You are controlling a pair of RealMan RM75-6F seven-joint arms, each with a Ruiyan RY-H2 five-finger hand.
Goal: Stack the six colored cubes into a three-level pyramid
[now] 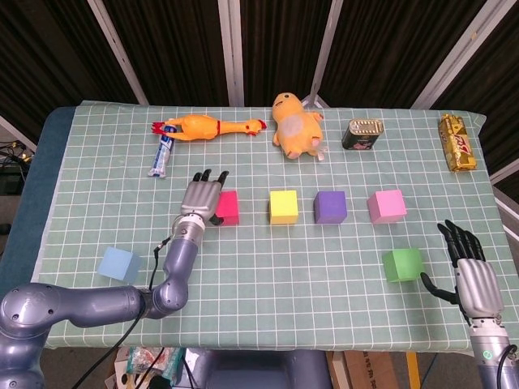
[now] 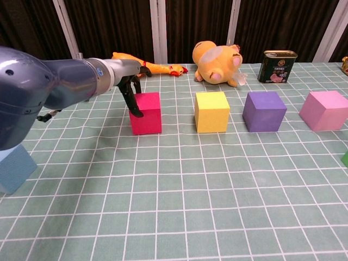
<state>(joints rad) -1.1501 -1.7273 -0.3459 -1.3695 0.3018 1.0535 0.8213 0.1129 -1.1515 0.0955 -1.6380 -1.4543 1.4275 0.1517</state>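
Four cubes stand in a row: red, yellow, purple and pink. A green cube sits front right and a blue cube front left. My left hand has its fingers stretched out and pressed against the red cube's left face, holding nothing. At the table's front right edge my right hand hovers with its fingers spread, just right of the green cube and apart from it.
Along the back lie a rubber chicken, a toothpaste tube, a yellow plush toy, a tin can and a gold packet. The grid cloth in front of the cube row is bare between my left arm and the green cube.
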